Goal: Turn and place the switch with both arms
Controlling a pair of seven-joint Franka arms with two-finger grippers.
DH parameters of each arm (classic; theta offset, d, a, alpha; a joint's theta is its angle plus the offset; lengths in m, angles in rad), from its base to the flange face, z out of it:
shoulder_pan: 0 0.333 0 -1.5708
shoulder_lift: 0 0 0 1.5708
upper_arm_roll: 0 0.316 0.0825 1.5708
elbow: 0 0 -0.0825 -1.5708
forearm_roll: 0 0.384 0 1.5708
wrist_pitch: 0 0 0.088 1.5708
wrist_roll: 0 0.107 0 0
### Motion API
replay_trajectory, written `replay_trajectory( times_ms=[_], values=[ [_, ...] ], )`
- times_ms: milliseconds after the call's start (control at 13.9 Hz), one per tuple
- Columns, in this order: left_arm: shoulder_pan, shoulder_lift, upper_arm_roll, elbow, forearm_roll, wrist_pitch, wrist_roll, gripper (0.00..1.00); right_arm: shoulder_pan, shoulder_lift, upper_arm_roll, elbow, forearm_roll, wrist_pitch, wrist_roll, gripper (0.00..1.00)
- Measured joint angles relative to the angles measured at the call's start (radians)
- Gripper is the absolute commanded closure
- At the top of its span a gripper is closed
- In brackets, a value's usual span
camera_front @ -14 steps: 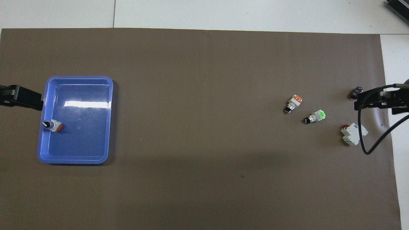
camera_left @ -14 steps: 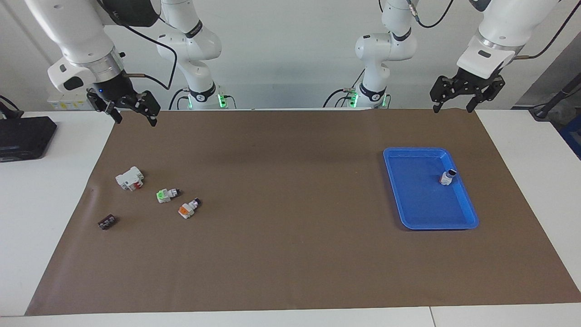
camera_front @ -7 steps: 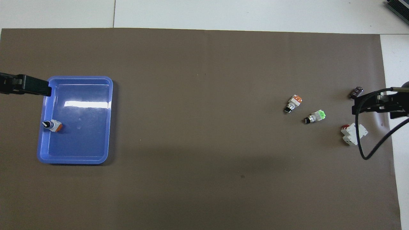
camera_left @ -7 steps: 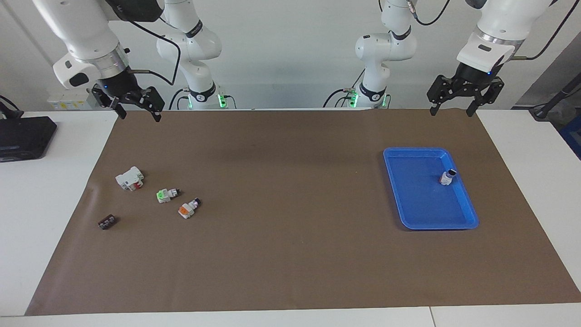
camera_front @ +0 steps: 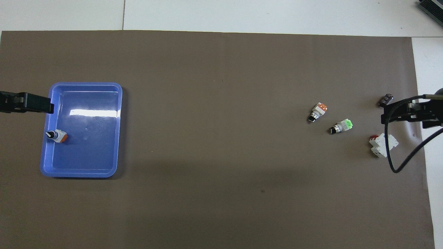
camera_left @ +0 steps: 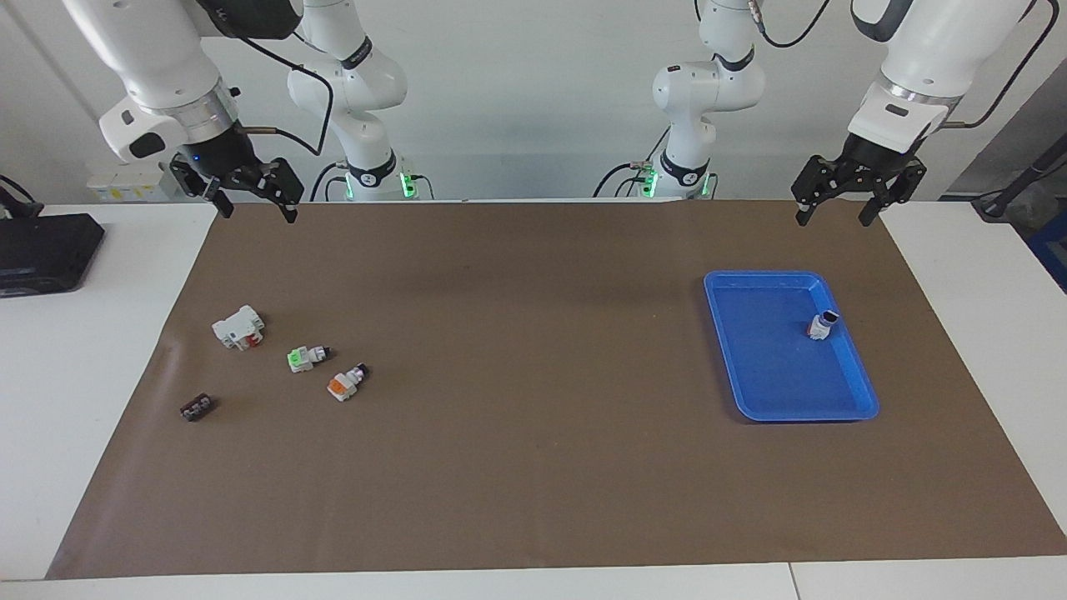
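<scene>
The switch [camera_left: 823, 324], white with an orange block and a dark knob end, stands in the blue tray [camera_left: 767, 392] at the left arm's end of the mat. It also shows in the overhead view [camera_front: 57, 136], close to the tray's [camera_front: 90, 152] wall. My left gripper [camera_left: 832, 218] is open and empty, raised over the mat's edge nearest the robots, apart from the tray; in the overhead view it [camera_front: 31, 103] overlaps the tray's rim. My right gripper [camera_left: 256, 212] is open and empty, raised over the mat's corner at the right arm's end [camera_front: 405, 112].
At the right arm's end lie a green-faced switch [camera_left: 305, 357], an orange-and-white switch [camera_left: 346, 383], a white breaker with red parts [camera_left: 238, 327] and a small dark part [camera_left: 197, 407]. A black box [camera_left: 46, 250] sits on the white table beside the mat.
Both raised grippers have shifted slightly over the mat's near edge; the right one rose and turned a little. The switch and the other parts have not moved.
</scene>
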Motion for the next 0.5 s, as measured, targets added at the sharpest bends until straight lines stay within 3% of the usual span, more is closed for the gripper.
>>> replay_trajectory(
  times_ms=[502],
  values=[
    [0.0,-0.016,-0.002,-0.019,0.0,-0.001,0.0,0.0,-0.001,0.0,-0.003,-0.004,0.0,0.0,0.0,0.0]
  ],
)
